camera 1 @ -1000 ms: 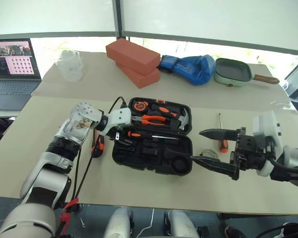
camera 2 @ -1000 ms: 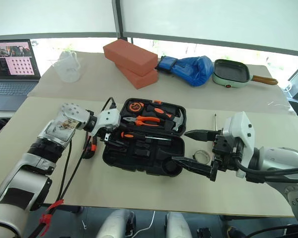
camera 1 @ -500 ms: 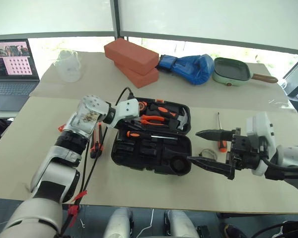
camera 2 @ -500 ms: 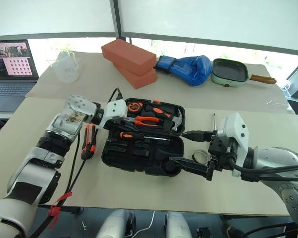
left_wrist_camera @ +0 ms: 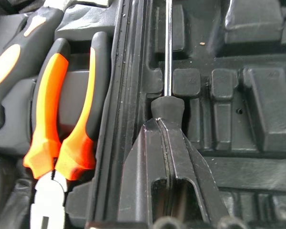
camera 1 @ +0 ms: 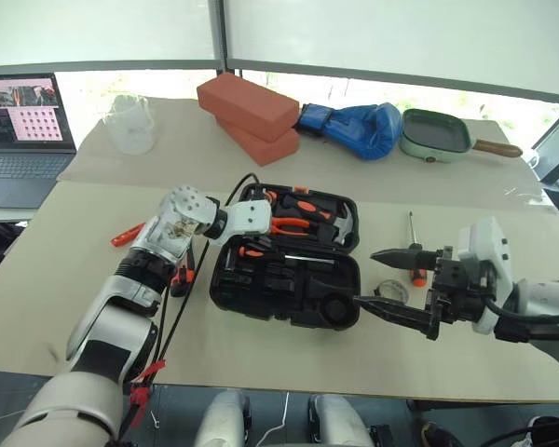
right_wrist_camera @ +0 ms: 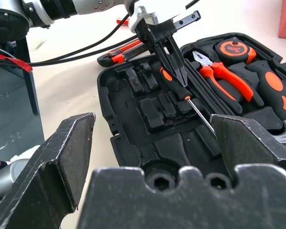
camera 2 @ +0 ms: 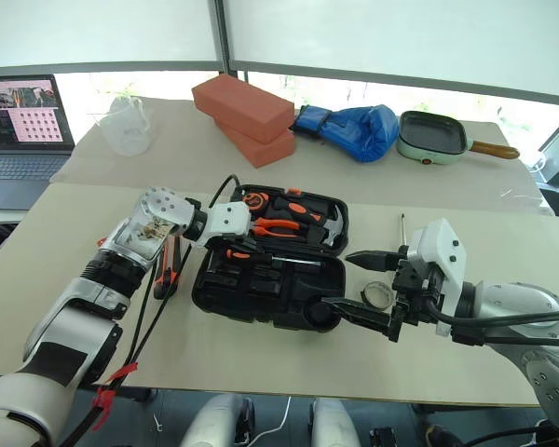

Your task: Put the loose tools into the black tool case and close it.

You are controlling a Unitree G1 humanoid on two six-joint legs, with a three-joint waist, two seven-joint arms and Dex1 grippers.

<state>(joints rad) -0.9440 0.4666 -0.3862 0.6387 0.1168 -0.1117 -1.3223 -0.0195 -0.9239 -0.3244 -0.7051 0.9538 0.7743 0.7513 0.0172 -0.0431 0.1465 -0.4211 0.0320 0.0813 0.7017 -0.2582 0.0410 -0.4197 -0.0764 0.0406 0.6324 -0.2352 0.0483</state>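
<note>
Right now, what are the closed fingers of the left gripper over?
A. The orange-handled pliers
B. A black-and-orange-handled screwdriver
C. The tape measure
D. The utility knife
B. The left gripper is shut on nothing, over the black-and-orange screwdriver in the open tool case; the pliers lie untouched in their recess beside it.

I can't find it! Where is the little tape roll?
The small tape roll lies on the table just right of the open black tool case, between the right gripper's fingers, near a slim red screwdriver.
</note>
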